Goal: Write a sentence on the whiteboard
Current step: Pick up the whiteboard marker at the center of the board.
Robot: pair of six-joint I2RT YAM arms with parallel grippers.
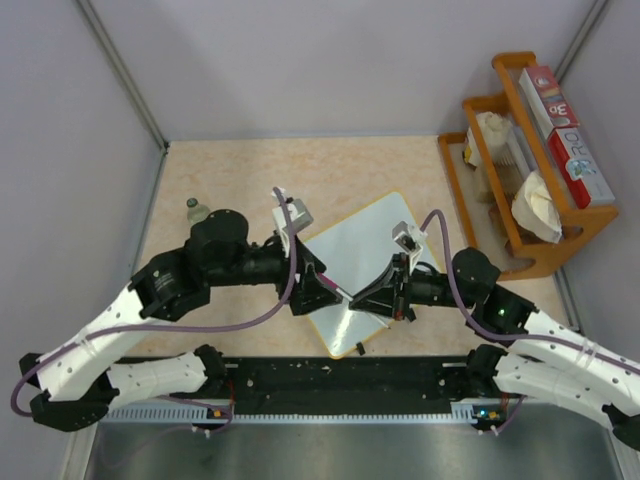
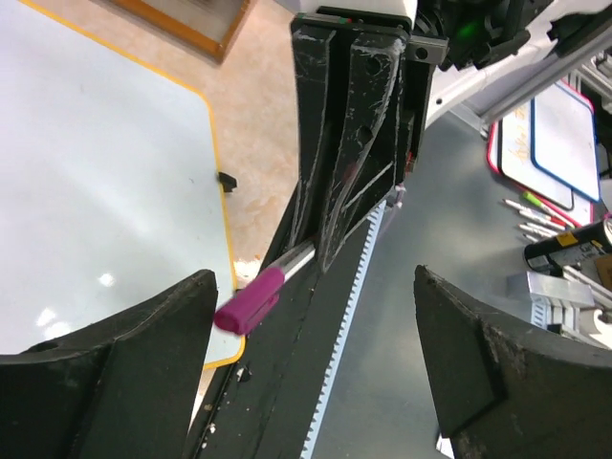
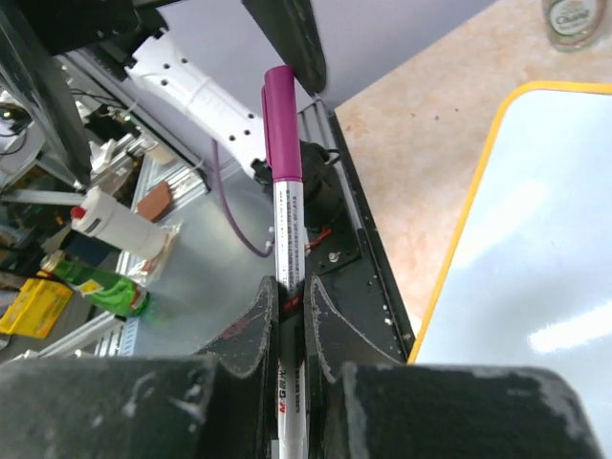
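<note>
Nearest to me, the right jaws are clenching a marker point(image 3: 289, 229) by its white barrel. Its purple cap point(image 2: 252, 298) is sticking out ahead of them and pointing across at the left jaws. The left jaws are standing released, spread wide and gripping nothing. Seen from their own wrist camera, the capped end is showing in the gap ahead of them, apart from both fingers point(image 2: 105, 382).

Under and just beyond the two sets of jaws, the whiteboard point(image 1: 362, 248) is lying flat on the beige tabletop point(image 1: 230, 170), turned so that one corner is pointing back toward the arms. Its yellow rim is running beside the right jaws, and a small black clip point(image 2: 227, 180) is sitting on the edge near the marker's back end. I cannot tell whether the marker is touching the board.

Farther back, beyond the left jaws and off to their left, a small bottle point(image 1: 195, 208) is standing. Well off to the right of the right jaws, a wooden rack point(image 1: 540, 265) is holding boxes and white cloths.
</note>
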